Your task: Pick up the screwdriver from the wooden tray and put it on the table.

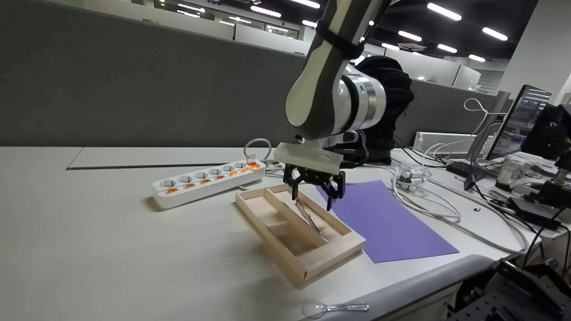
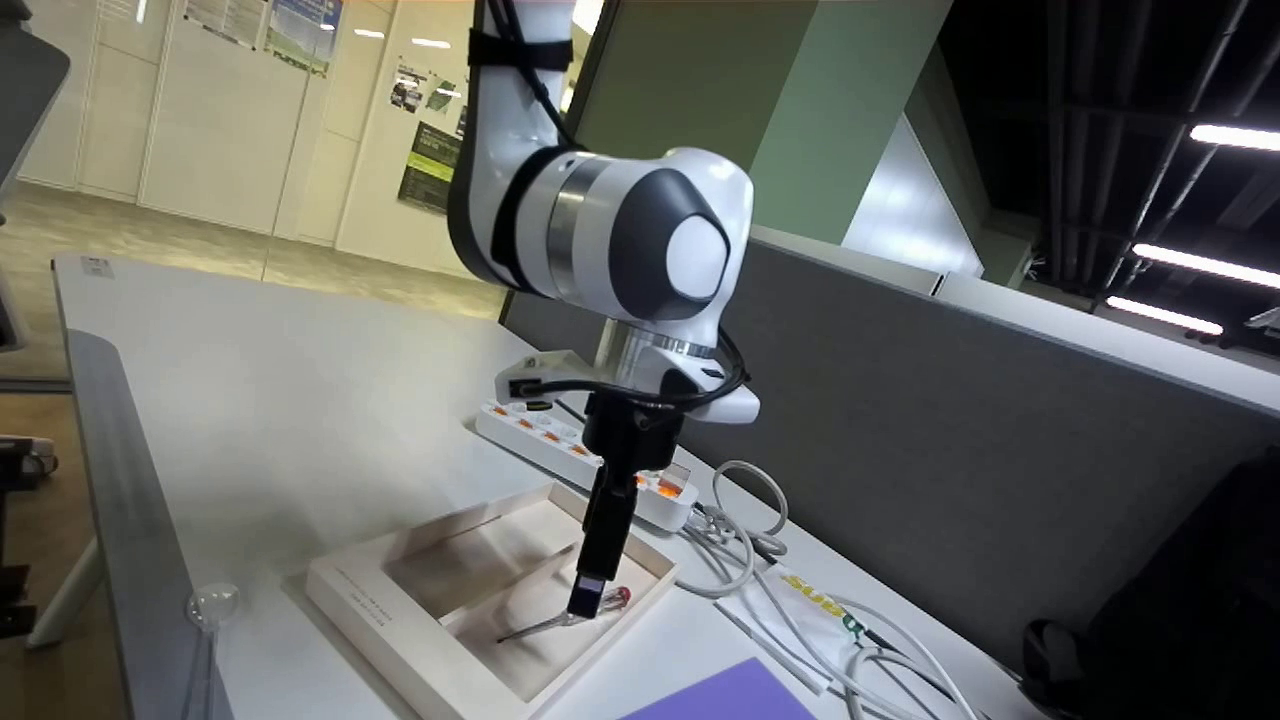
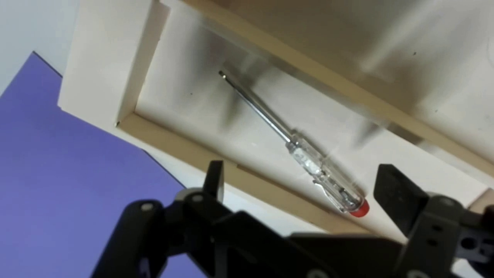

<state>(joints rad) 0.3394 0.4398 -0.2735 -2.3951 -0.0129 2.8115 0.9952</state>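
The screwdriver (image 3: 326, 173) has a clear handle, a red end cap and a thin metal shaft. It lies in a compartment of the pale wooden tray (image 1: 332, 259), beside the divider, and shows in both exterior views (image 1: 308, 216) (image 2: 540, 628). The tray also shows in the wrist view (image 3: 104, 58) and stands on the pale table (image 1: 134, 249). My gripper (image 1: 312, 204) is open and empty above the screwdriver's compartment. In the wrist view its fingers (image 3: 299, 170) stand apart, with the handle seen between them. In an exterior view the fingertips (image 2: 586, 598) overlap the handle; the exact height is unclear.
A white power strip (image 1: 207, 183) lies beside the tray's far end. A purple sheet (image 1: 392, 223) lies along the tray's other side. A clear plastic spoon (image 1: 334, 307) lies at the table's front edge. Cables (image 1: 428, 205) and a black backpack (image 1: 383, 98) are farther off.
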